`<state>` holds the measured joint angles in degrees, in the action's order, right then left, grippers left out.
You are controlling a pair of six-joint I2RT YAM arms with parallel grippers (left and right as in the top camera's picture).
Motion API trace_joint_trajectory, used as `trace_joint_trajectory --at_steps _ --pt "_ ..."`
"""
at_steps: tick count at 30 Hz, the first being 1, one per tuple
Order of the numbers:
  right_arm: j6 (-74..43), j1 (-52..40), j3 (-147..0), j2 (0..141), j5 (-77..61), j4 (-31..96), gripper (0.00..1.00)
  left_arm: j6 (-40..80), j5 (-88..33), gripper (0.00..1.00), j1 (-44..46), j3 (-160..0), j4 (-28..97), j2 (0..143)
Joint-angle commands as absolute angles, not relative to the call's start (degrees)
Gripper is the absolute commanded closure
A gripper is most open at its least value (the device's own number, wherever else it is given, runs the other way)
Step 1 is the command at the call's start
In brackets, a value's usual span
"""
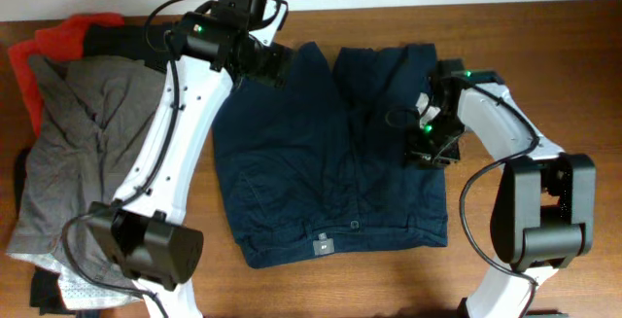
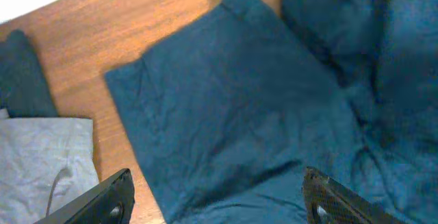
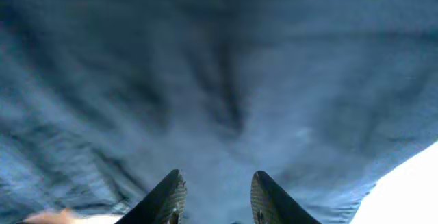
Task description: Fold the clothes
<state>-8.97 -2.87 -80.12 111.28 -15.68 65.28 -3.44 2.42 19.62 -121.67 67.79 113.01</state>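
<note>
The dark navy shorts (image 1: 321, 172) lie spread flat on the wooden table, waistband toward the front with a button (image 1: 355, 225) and a small pale tag (image 1: 323, 247). My left gripper (image 1: 273, 65) hovers over the far left leg hem. In the left wrist view it is wide open (image 2: 215, 198) above that leg (image 2: 226, 101), holding nothing. My right gripper (image 1: 429, 151) is low over the right side of the shorts. In the right wrist view its fingers (image 3: 217, 190) are apart with navy cloth (image 3: 226, 80) close beneath them.
A pile of other garments lies at the left: a grey one (image 1: 87, 143) on top, red (image 1: 63, 36) and black (image 1: 117, 36) behind, white lacy cloth (image 1: 83, 284) at the front. The grey garment also shows in the left wrist view (image 2: 41, 162).
</note>
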Motion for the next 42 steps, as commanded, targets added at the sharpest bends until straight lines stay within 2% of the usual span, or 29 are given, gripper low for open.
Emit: trace_joint_trajectory --at_steps 1,4,6,8,13,20,25,31,34,35,36,37,40,42 --pt "-15.8 -2.2 -75.7 110.6 -10.2 61.8 0.68 -5.1 2.8 0.22 17.9 -121.6 67.7 114.8" --pt "-17.5 -1.3 -74.4 110.9 -9.1 58.2 0.68 -6.1 2.8 0.21 17.7 -121.6 66.8 114.9" --pt "-17.7 -0.8 -74.0 111.2 -9.1 56.3 0.57 -6.1 2.8 0.18 17.7 -121.6 66.2 114.9" --pt "-17.8 -0.2 -73.5 111.9 -9.1 54.7 0.50 -6.1 2.8 0.07 17.7 -121.6 66.0 115.0" --pt "-20.5 1.6 -73.5 114.8 -6.6 52.9 0.46 -6.1 2.8 0.04 17.7 -121.6 66.0 116.2" --pt "-20.4 6.5 -73.5 117.4 -4.9 47.4 0.46 -6.1 2.8 0.02 17.7 -121.6 65.9 117.4" --pt "-16.8 10.1 -73.5 118.3 -3.9 35.2 0.46 -6.1 2.8 0.02 17.7 -121.6 65.1 117.4" --pt "-10.8 10.9 -73.5 118.4 -2.1 10.2 0.46 -6.1 -0.3 0.02 17.7 -121.6 64.6 118.7" --pt "-7.6 11.0 -75.1 118.3 0.9 1.6 0.38 -6.2 -0.9 0.02 18.0 -121.6 64.5 121.1" --pt "-7.2 11.0 -76.3 118.3 0.9 1.7 0.33 -6.2 -0.9 0.02 18.1 -121.6 64.4 121.6" --pt "-7.3 11.0 -78.4 118.2 0.9 4.0 0.24 -7.5 -0.9 0.02 18.1 -121.6 64.2 122.7" --pt "-7.3 11.0 -80.5 117.9 0.7 6.9 0.21 -8.8 -0.7 0.02 18.0 -121.6 64.0 123.3" --pt "-7.3 11.0 -90.3 115.7 -4.4 23.0 0.01 -14.0 0.2 0.02 17.0 -121.6 62.8 125.4" --pt "-7.2 11.0 -96.9 114.4 -11.1 34.5 0.01 -16.0 0.3 0.02 15.4 -121.6 61.1 125.8"
